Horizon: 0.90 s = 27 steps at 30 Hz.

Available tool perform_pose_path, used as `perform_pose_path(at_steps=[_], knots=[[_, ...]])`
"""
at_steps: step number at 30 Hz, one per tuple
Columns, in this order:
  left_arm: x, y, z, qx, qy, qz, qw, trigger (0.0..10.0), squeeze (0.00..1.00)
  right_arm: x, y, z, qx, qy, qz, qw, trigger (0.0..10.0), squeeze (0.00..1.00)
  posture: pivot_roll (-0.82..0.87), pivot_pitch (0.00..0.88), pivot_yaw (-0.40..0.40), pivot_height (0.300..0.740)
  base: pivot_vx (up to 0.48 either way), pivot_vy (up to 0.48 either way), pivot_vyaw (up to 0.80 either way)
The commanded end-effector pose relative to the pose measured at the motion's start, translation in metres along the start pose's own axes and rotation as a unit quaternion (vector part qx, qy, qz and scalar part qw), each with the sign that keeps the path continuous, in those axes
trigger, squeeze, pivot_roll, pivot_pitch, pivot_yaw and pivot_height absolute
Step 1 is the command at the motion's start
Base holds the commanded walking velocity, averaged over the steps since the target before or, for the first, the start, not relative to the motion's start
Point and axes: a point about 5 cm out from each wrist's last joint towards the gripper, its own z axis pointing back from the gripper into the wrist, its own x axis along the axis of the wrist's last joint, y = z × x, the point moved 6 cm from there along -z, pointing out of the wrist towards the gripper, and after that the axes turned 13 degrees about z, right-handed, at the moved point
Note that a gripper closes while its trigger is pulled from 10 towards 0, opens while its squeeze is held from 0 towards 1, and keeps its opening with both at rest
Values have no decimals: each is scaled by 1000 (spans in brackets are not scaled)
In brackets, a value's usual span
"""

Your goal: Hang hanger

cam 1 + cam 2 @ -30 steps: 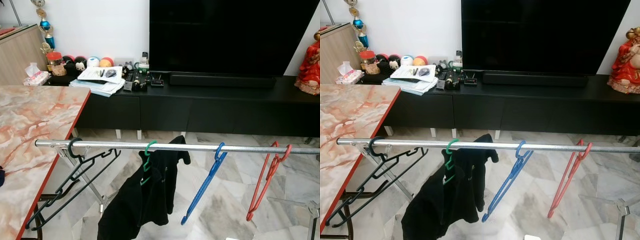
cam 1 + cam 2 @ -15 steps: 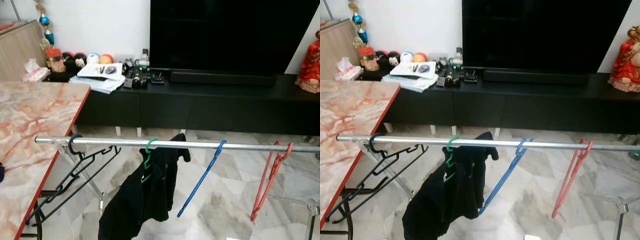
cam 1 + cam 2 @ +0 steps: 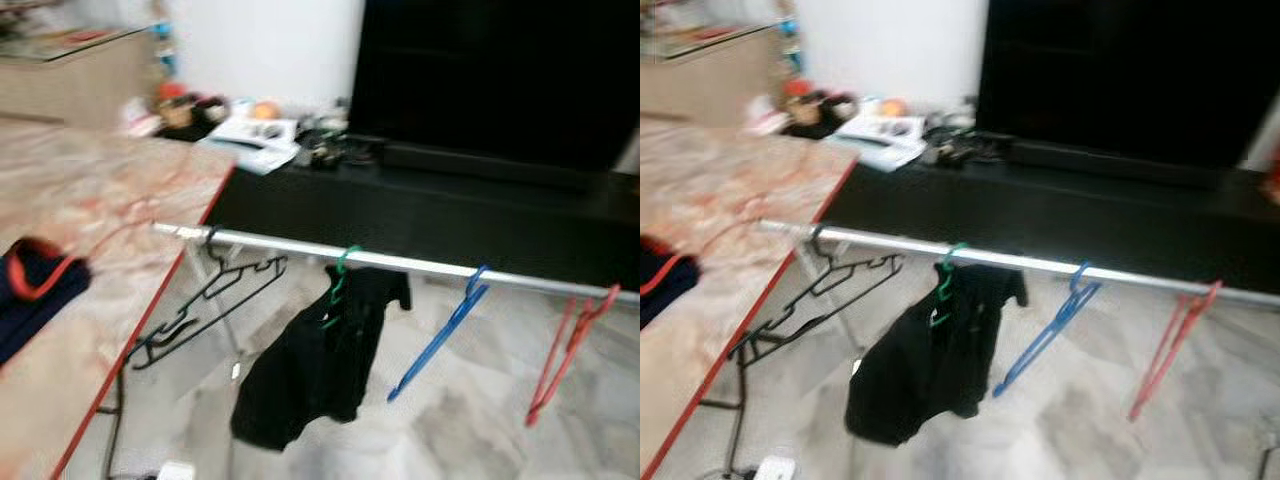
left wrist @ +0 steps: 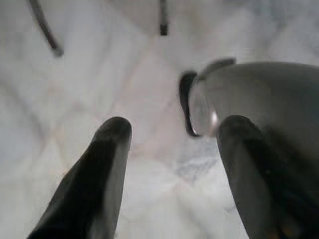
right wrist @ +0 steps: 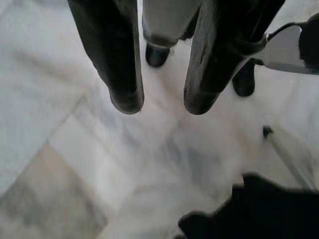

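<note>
- Head views blurred. Silver rail (image 3: 400,262) across the scene, one end just beside the red edge of the marble counter (image 3: 90,200).
- On rail, counter end outward: black hanger (image 3: 205,300), green hanger (image 3: 338,280) carrying black garment (image 3: 310,370), blue hanger (image 3: 440,330), red hanger (image 3: 565,350). Bare rail between each.
- Open marble floor (image 3: 480,430) under the rail; black TV cabinet (image 3: 450,215) behind.
- Dark red-trimmed cloth (image 3: 30,290) on counter.
- Left pincer (image 4: 172,132): fingers spread wide, empty, over floor.
- Right pincer (image 5: 162,107): fingers slightly parted, empty, touching nothing.
</note>
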Motion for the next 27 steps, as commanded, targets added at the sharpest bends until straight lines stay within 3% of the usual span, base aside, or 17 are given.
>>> perform_pose_path(at_steps=[1, 17, 27], knots=[[13, 2, -1, 0, -13, -4, 1000, 10000, 0, -11, 5, 1, 5, 16, -6, 1000, 10000, 0, 83, 0, -37, 740, -266, 0, 0], [13, 0, -2, -3, -13, -4, 1000, 10000, 0, -12, 1, 1, 4, 18, -7, 1000, 10000, 0, 83, 0, -39, 740, -262, 0, 0], [13, -2, -2, -4, -11, -4, 1000, 10000, 0, -12, 0, 1, 1, 19, -7, 1000, 10000, 0, 84, 0, -40, 740, 0, 0, 0]])
